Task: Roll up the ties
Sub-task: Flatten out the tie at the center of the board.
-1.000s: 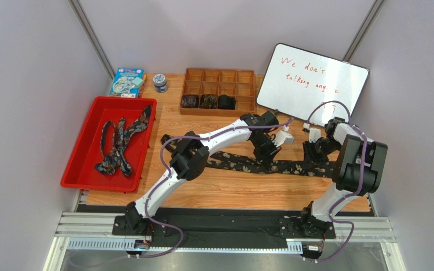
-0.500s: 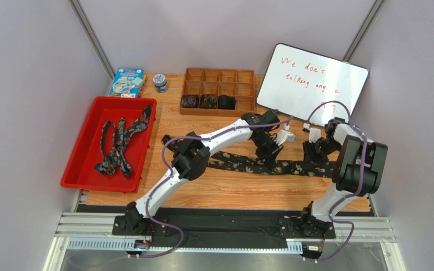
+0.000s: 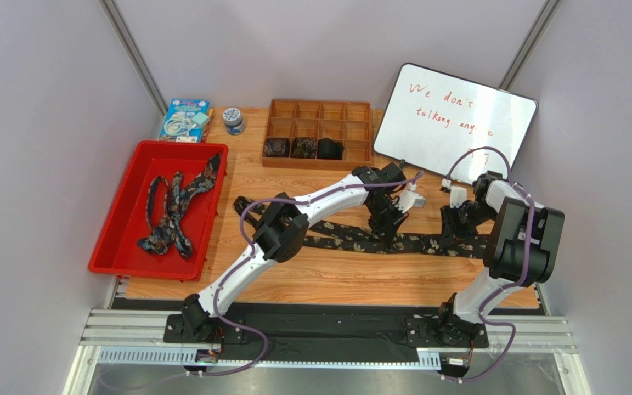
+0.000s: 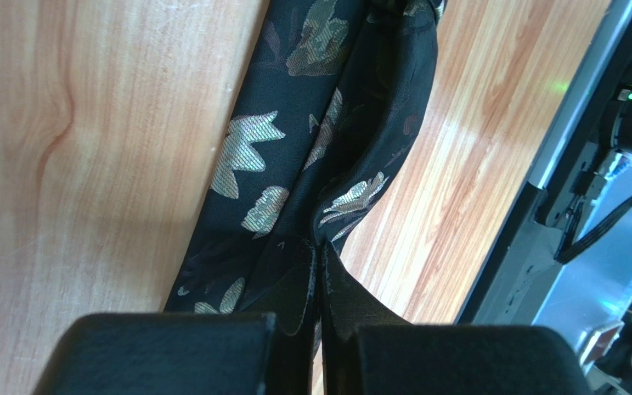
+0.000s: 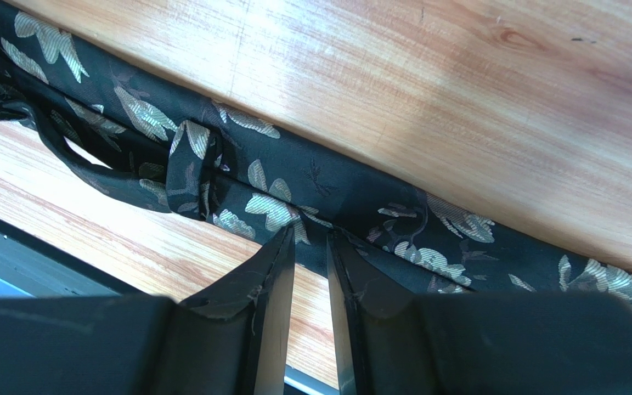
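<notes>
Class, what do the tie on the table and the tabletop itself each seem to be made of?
Tie: woven cloth, perhaps silk or polyester; soft folds, faint sheen on the leaves.
Tabletop: wood or wood-look laminate, glossy; grain, a knot, glare.

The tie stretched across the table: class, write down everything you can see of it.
The tie is a long, narrow band of dark, slightly shiny woven fabric with pale leaf motifs. It lies mostly flat across the wooden table. The left gripper pinches up a fold of it. The right gripper sits at its edge, near a fabric loop on the tie, and whether it grips is unclear.
</notes>
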`<state>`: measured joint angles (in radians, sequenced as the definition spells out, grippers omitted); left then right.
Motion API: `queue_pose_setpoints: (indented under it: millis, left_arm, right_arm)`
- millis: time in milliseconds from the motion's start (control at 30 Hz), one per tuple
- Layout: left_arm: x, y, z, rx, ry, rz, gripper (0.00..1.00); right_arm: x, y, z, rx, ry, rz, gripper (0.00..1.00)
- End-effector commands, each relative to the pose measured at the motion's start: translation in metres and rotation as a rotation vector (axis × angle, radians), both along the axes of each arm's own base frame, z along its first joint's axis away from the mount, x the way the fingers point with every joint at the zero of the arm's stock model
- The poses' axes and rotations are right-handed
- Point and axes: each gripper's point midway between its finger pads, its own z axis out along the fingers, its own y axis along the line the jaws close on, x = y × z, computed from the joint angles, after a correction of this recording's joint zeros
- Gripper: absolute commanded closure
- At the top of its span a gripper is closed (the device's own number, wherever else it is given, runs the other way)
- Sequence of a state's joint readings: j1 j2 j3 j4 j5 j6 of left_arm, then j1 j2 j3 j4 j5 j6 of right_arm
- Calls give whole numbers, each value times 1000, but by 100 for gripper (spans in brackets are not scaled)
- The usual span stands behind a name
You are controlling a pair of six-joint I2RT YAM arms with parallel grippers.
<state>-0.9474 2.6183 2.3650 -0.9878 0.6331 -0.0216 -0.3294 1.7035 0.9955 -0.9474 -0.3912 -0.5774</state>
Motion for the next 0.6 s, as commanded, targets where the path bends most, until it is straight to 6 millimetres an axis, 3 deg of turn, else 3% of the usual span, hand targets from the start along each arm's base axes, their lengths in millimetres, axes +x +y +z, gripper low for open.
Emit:
queue_pose_setpoints:
  millis: [0, 200, 500, 567]
  left_arm:
    - [21, 4, 7, 45, -102, 56, 100]
    - [36, 12, 10, 75, -142, 105, 100]
    - [29, 2, 43, -10, -112, 109, 100]
    - [25, 0, 42, -8, -107, 100, 100]
  right_arm:
    - [12, 0, 3, -1, -66, 20, 72]
    - [10, 0, 3, -5, -68, 26, 72]
    - [12, 1, 4, 5, -72, 23, 72]
    - [13, 2, 4, 7, -74, 22, 72]
